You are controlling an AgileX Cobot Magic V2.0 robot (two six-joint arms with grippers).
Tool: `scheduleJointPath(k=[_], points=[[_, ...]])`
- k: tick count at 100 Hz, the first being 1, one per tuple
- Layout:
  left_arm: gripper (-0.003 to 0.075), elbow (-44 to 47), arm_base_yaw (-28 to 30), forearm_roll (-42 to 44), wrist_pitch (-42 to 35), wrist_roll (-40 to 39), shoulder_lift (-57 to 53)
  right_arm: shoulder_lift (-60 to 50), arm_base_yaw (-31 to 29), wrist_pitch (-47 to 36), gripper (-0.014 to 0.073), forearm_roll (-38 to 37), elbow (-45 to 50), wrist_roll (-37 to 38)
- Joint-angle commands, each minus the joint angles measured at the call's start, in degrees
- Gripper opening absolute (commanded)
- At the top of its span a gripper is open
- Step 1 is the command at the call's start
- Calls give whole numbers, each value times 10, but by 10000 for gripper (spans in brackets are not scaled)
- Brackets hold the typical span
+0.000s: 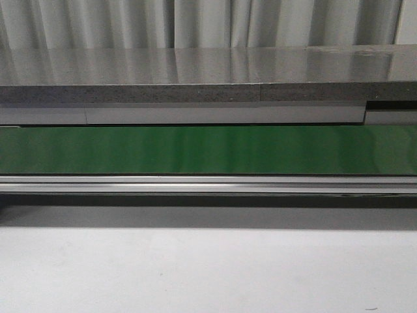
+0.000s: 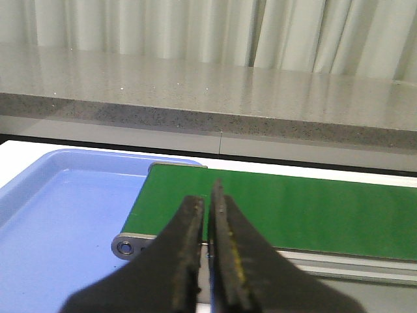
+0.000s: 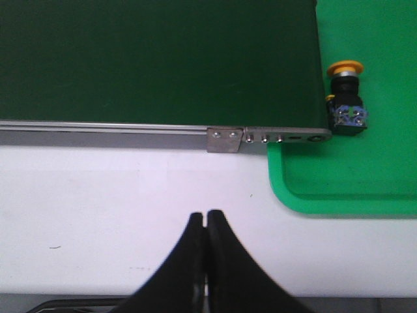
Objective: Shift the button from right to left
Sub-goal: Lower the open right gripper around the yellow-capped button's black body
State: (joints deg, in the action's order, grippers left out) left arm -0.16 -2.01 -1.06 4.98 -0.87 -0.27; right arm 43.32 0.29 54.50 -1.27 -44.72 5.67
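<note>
Both my jaws are pressed together, empty; the button lies in the green tray beside the belt.

Front view faces the green belt level; wrist views look over its opposite ends, nearer.

The left gripper has its two dark fingers pressed almost together, with only a thin slit between them, and nothing is held there. The right gripper is the same, its black fingers closed tip to tip on nothing and poised above the worktop. Neither arm nor gripper shows in the front view.
</note>
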Motion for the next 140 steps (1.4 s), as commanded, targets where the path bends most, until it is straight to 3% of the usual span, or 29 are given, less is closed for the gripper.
scheduleJointPath(k=[1, 9, 16, 35, 45, 55, 71, 103, 125, 140], points=[[5, 23, -5, -4, -45, -6, -21, 16, 0, -28, -66, 0, -20, 0], [5, 23, -5, -4, -45, -6, -21, 25, 0, -24, -40, 1, -20, 0], [5, 23, -5, -4, -45, -6, -21, 26, 0, -23, 40, 2, -20, 0], [5, 23, -5, -4, -45, -6, -21, 27, 0, -32, 449, 2, -20, 0], [5, 23, -5, -4, -45, -6, -21, 27, 0, -33, 566, 23, -20, 0], [5, 23, -5, -4, -45, -6, -21, 32, 0, -35, 571, 53, -20, 0], [5, 23, -5, -4, -45, -6, -21, 63, 0, -36, 571, 38, -30, -7], [5, 23, -5, -4, -45, -6, -21, 151, -12, -71, 536, 31, -111, -113], [5, 23, -5, -4, -45, -6, -21, 203, -90, -74, 517, 33, -147, -168], [5, 23, -5, -4, -45, -6, -21, 239, -157, -92, 517, 72, -160, -208]])
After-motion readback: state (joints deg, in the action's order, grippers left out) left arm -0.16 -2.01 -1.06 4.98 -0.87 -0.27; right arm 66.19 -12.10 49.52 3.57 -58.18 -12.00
